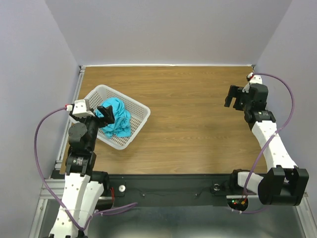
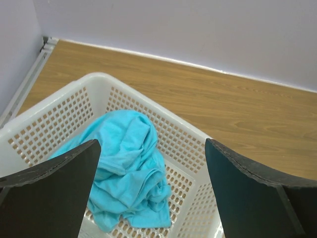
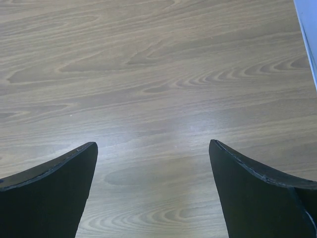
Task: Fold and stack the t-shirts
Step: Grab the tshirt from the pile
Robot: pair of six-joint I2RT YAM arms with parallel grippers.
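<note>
Top external view: nearest, on the left side of the one brown wood-grain desk [image 1: 193,129], sits a single white plastic mesh basket [image 1: 142,108]. It holds the only turquoise-blue cotton t-shirt [image 1: 118,123], crumpled in a heap inside it. The left end effector [image 1: 106,113] hangs just above the heap, its two black fingers [image 2: 54,193] spread wide and gripping nothing. Farther back on the right, well apart from the basket, the right end effector [image 1: 233,98] hovers over the wood with its two fingers [image 3: 49,193] likewise parted and empty.
</note>
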